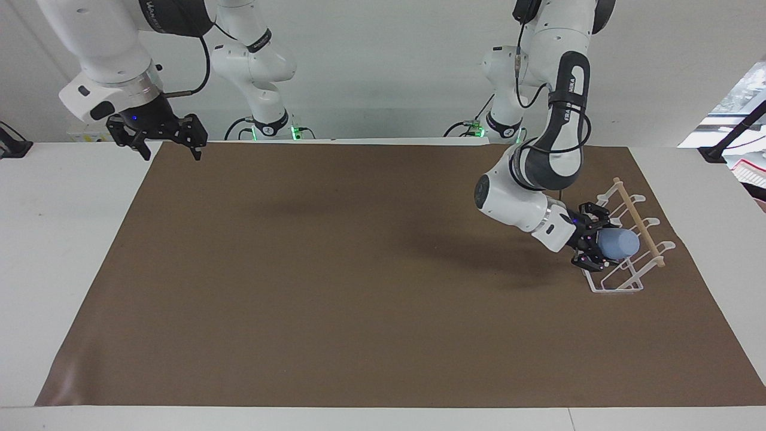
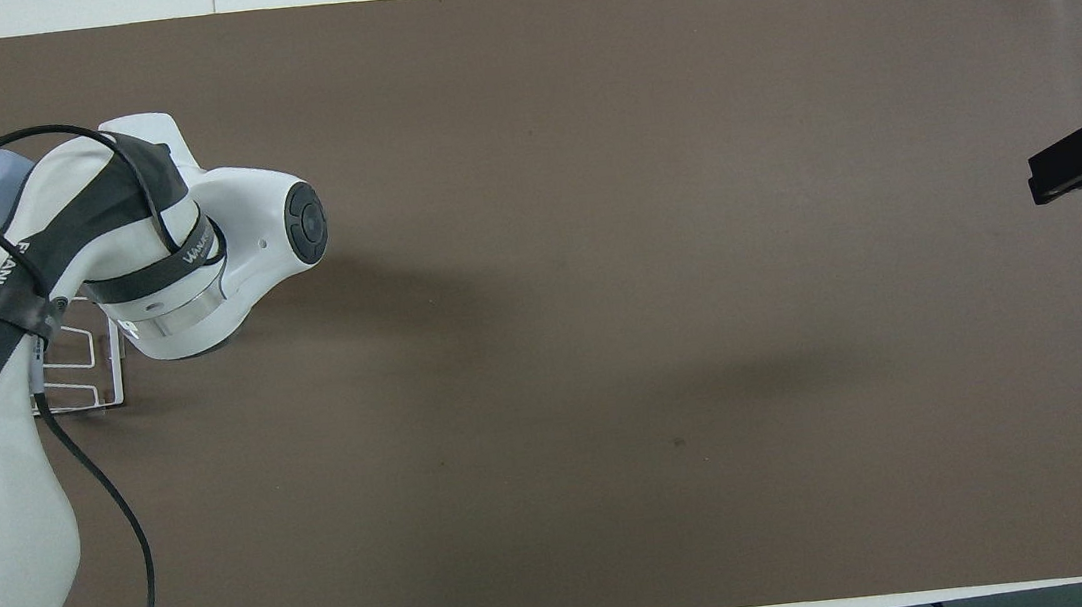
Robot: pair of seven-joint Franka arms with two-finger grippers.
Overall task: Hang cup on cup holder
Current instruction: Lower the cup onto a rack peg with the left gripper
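Left gripper clamped on light blue plastic cup, over white wire cup holder | right gripper waits, fingers apart, at counter edge

**Surroundings of the work area**

A white table is covered over most of its top by a brown mat, which is laid flat, with a bare white margin left at both ends. A slight curl is seen at one mat corner, on the edge farthest from the robots at the right arm's end. A plain white wall is seen at the robots' side. Green indicator lights are lit at the arm bases.
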